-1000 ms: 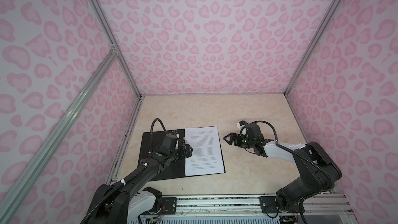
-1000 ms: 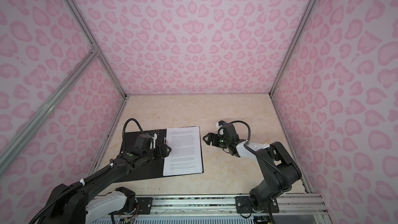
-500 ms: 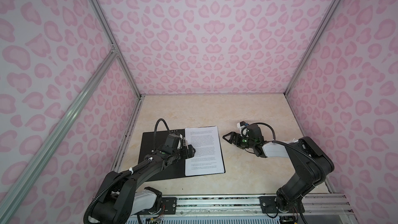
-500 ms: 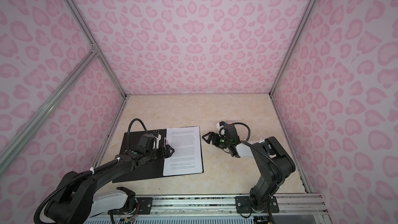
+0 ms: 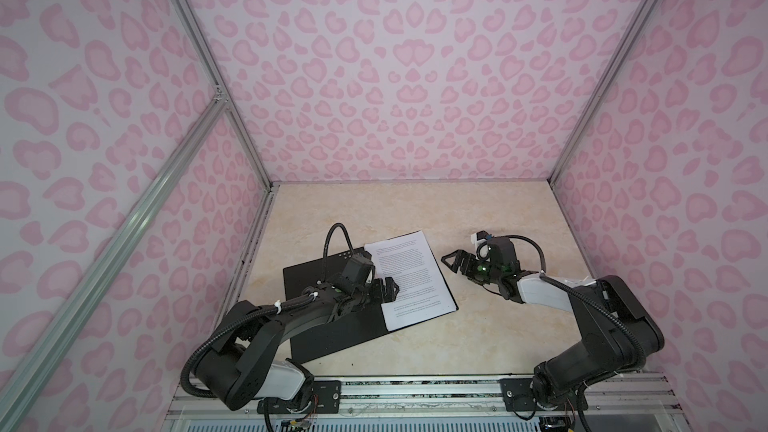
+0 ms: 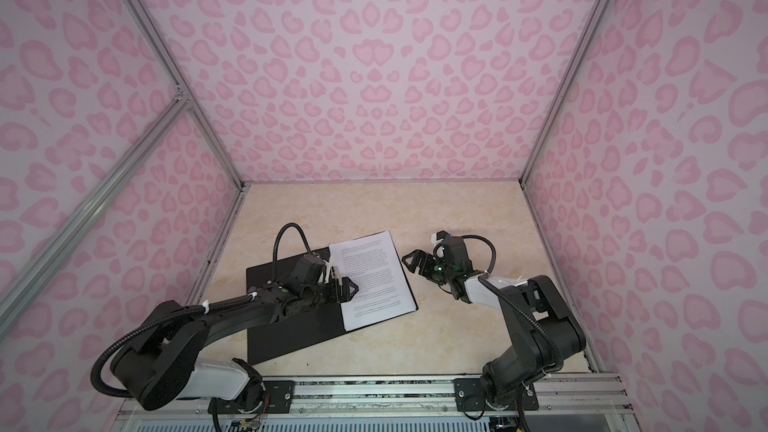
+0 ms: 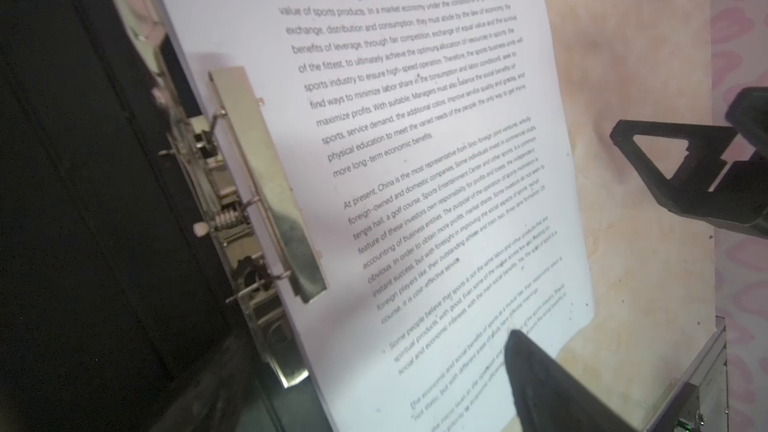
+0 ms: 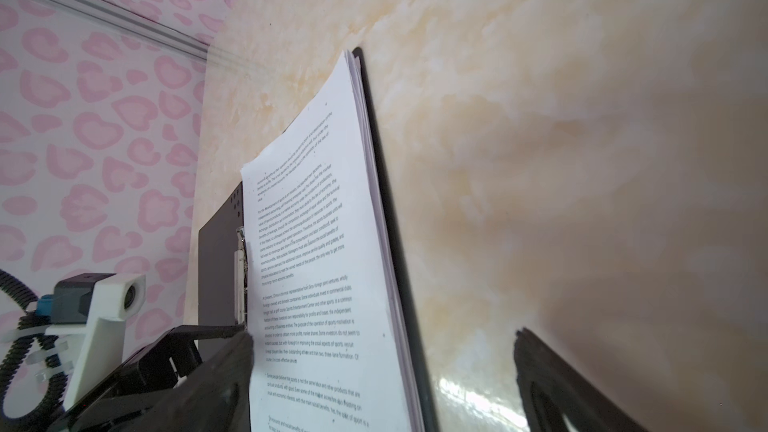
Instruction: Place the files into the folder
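Note:
The folder [image 5: 324,317] [image 6: 282,326] lies open on the table with its black inside up, skewed to the table's edges. The files [image 5: 411,280] [image 6: 374,280] are a stack of printed white sheets on its right half. A metal clamp bar [image 7: 266,184] lies over their edge by the spine. My left gripper [image 5: 388,288] [image 6: 347,286] hovers open over that edge of the files [image 7: 415,118], holding nothing. My right gripper [image 5: 451,261] [image 6: 411,261] hangs open just right of the files [image 8: 324,263], low over the table and empty.
The marble-look tabletop [image 5: 478,209] is walled in by pink-patterned panels at the left, back and right. A metal rail [image 5: 415,392] carrying both arm bases runs along the front edge. The left arm lies across the folder's left half.
The open folder and its sheets have swung counter-clockwise, right edge farther back. My left gripper has edged right, over the sheets. The right gripper has hardly moved.

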Controlling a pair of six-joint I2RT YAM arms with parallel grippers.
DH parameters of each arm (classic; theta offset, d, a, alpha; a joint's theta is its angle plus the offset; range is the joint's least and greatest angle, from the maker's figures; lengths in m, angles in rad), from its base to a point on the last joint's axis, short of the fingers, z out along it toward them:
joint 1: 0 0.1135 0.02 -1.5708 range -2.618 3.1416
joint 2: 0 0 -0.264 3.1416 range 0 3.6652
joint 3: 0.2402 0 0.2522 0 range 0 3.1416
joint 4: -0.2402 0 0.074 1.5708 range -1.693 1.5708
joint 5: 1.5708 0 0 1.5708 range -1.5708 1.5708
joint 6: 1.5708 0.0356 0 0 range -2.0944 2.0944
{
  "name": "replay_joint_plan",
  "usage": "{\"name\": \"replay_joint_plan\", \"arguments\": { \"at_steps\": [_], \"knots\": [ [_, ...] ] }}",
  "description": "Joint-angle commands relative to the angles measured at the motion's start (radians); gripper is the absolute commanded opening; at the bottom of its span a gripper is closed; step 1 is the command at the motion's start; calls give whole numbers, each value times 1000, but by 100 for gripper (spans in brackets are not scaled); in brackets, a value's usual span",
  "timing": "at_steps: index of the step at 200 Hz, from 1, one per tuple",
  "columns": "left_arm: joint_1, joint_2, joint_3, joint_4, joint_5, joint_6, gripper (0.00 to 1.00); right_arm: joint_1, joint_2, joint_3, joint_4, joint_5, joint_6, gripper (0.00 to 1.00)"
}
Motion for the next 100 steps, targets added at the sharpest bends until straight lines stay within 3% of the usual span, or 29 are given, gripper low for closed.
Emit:
{"name": "replay_joint_plan", "arguments": {
  "at_steps": [1, 39, 100],
  "knots": [
    [-35, 73, 50, 41, 4, -57, 97, -5, -24, -11, -46, 51, -34, 97],
    [-28, 37, 60, 38, -50, -90, 97, -6, -53, -23, -46, 55, -33, 97],
    [127, -35, 29, 57, 68, -90, 97, 22, -68, -12, -58, 71, -57, 97]
  ]
}}
